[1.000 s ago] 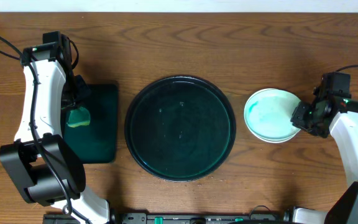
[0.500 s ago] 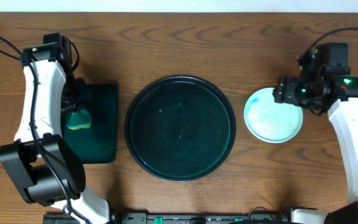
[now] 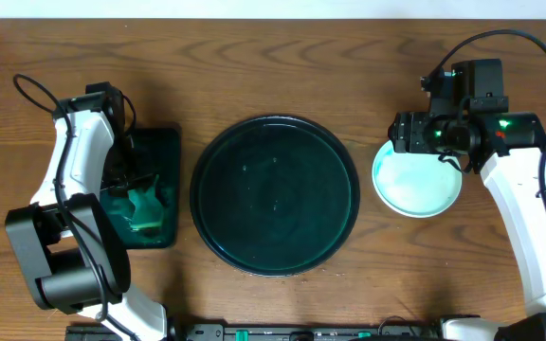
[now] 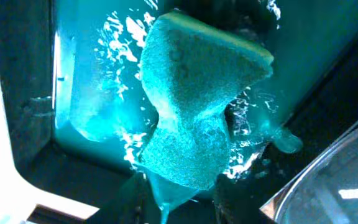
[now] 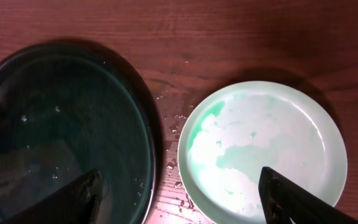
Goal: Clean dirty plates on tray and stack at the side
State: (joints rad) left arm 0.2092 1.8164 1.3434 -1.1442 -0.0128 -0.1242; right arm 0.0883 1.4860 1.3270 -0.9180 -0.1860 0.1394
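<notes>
The round black tray lies at the table's middle with only water drops on it; its rim also shows in the right wrist view. The pale teal plates lie stacked on the table right of the tray, the top one wet with teal smears. My right gripper is open and empty, raised above the stack's far edge. My left gripper is opening round a teal sponge and letting it go in the dark green rectangular tray, which holds teal water.
Water drops lie on the wood between the black tray and the plates. The green tray's wall stands close round the sponge. A black cable loops above the right arm.
My right gripper has let go of the plate stack, lifted and swung up and left above it. My left gripper has moved down with the sponge into the green tray's water.
</notes>
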